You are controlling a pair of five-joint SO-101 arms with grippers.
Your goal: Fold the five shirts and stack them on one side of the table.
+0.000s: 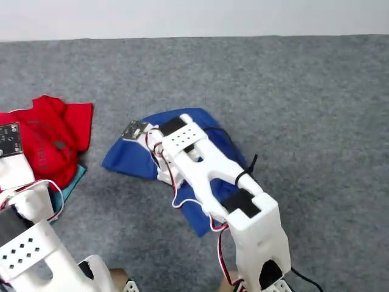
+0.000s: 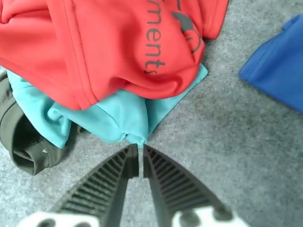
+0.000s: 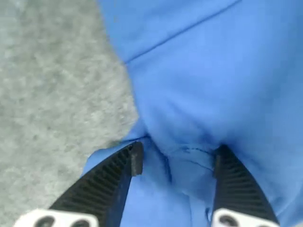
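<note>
A red shirt (image 1: 51, 137) lies bunched on top of a pile at the table's left side. Under it are a teal shirt (image 2: 118, 118) and a dark olive garment (image 2: 23, 137). My left gripper (image 2: 138, 153) is shut and empty above the teal shirt's puckered corner, at the pile's edge. A blue shirt (image 1: 130, 158) lies crumpled in the middle of the table under my right arm (image 1: 200, 164). My right gripper (image 3: 179, 158) is open and pressed down onto the blue shirt (image 3: 213, 71), with a raised fold of cloth between its fingers.
Grey carpet-like table cover (image 1: 304, 97) stretches bare to the right and at the back. The blue shirt's edge (image 2: 279, 61) lies a short way from the pile. My left arm (image 1: 24, 243) stands at the front left corner.
</note>
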